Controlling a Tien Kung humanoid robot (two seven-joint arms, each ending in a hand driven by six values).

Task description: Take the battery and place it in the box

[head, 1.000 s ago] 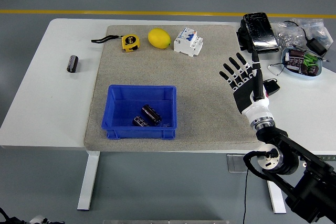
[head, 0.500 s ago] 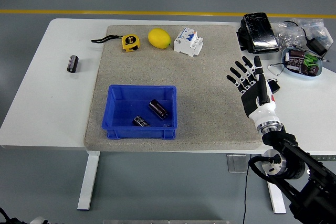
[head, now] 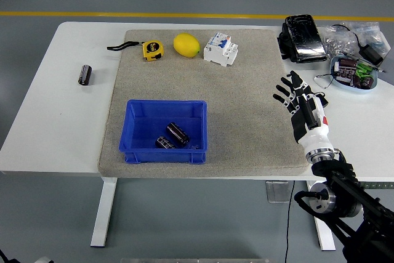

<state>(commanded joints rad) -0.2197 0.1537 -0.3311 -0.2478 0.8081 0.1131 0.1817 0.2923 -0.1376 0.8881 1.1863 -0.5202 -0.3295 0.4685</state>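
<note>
A blue box [head: 136, 150] sits on the grey mat near the table's front edge. Two dark cylindrical batteries [head: 178, 134] lie inside it, one larger and a smaller one [head: 164, 143] beside it. Another black battery [head: 84, 74] lies on the bare white table at the far left, outside the mat. My right hand [head: 297, 99] hovers over the mat's right edge with its fingers spread, holding nothing. It is far to the right of the box. The left arm does not show.
Along the mat's back edge stand a yellow tape measure [head: 152, 49], a lemon [head: 186, 45] and a white circuit breaker [head: 220, 49]. At the back right lie a black device [head: 302, 37], a bag of cables [head: 360, 38] and a small dish of parts [head: 353, 72].
My right hand has drawn back to the right and toward the table's front edge, fingers still spread. The larger battery in the box shifted and settled beside the smaller one.
</note>
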